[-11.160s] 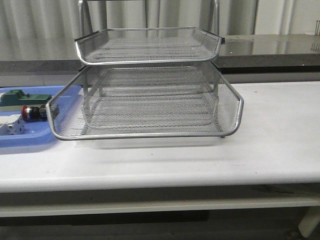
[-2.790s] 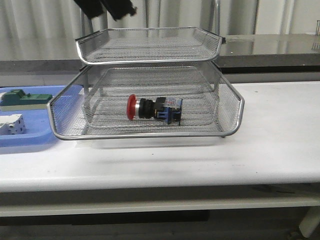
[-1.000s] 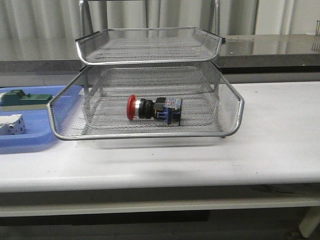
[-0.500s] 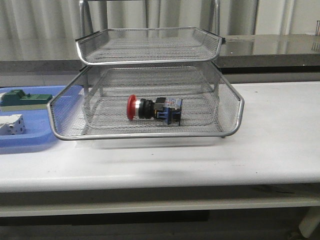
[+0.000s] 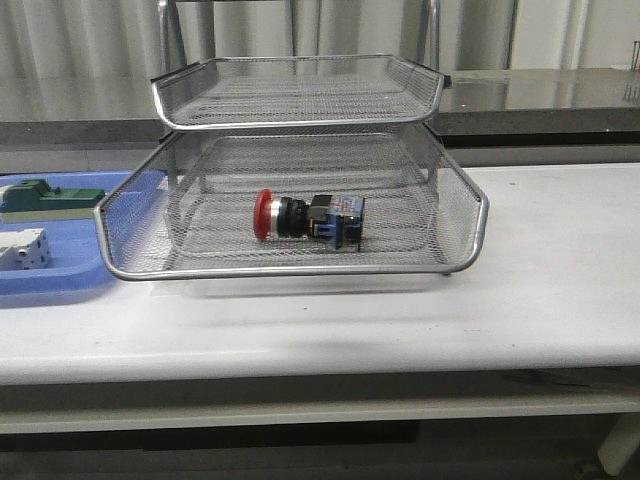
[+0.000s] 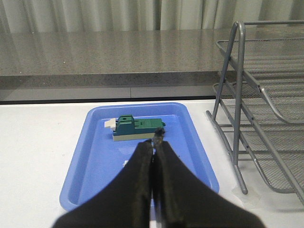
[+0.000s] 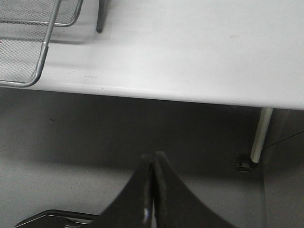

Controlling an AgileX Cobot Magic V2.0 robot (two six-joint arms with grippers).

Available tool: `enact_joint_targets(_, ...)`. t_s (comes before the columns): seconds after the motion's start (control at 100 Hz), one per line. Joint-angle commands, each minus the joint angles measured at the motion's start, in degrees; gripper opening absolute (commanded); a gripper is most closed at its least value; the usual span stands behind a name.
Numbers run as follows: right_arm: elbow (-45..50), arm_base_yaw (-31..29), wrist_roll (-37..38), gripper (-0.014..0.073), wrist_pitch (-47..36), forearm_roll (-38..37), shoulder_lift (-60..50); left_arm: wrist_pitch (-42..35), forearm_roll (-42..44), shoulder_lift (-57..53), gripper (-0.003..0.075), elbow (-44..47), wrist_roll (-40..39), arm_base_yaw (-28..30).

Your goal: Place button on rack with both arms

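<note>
Front view: the red-capped push-button switch with silver collar and dark blue-black body (image 5: 307, 218) lies on its side on the mesh floor of the pulled-out lower tray of the silver wire-mesh letter rack (image 5: 470, 215), cap toward the robot's left, near the tray's middle and apart from its rims. Neither arm appears in this view. Left wrist view: the black left gripper (image 6: 154, 142) has its fingers pressed together with nothing between them, poised above the flat blue plastic tray (image 6: 190, 142), which carries a green block part (image 6: 137, 129); the rack's legs stand just beside that tray. Right wrist view: the black right gripper (image 7: 153, 159) is likewise pinched together and empty, hanging off the edge of the white table (image 7: 199, 52), a corner of the rack at the frame's margin. Judged stage: placement appears complete, both arms clear. If anything remains, sliding the extended tray inward would call for an even push on its front rim.
</note>
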Motion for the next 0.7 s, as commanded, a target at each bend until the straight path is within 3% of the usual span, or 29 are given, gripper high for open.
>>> enact_joint_targets(0.0,-2.1,0.0,-0.1,-0.0067,-4.6,-0.8,-0.1,-4.2,-0.3,0.0,-0.002,-1.5,-0.3,0.1)
enact_joint_targets(0.42,-2.1,0.0,-2.1,-0.0067,-11.5,11.9,5.8,-4.2,-0.3,0.0,-0.002,-1.5,-0.3,0.1)
enact_joint_targets(0.69,-2.1,1.1,-13.1,-0.0067,-10.9,29.1,17.2,-4.2,-0.3,0.0,-0.002,-1.5,-0.3,0.1)
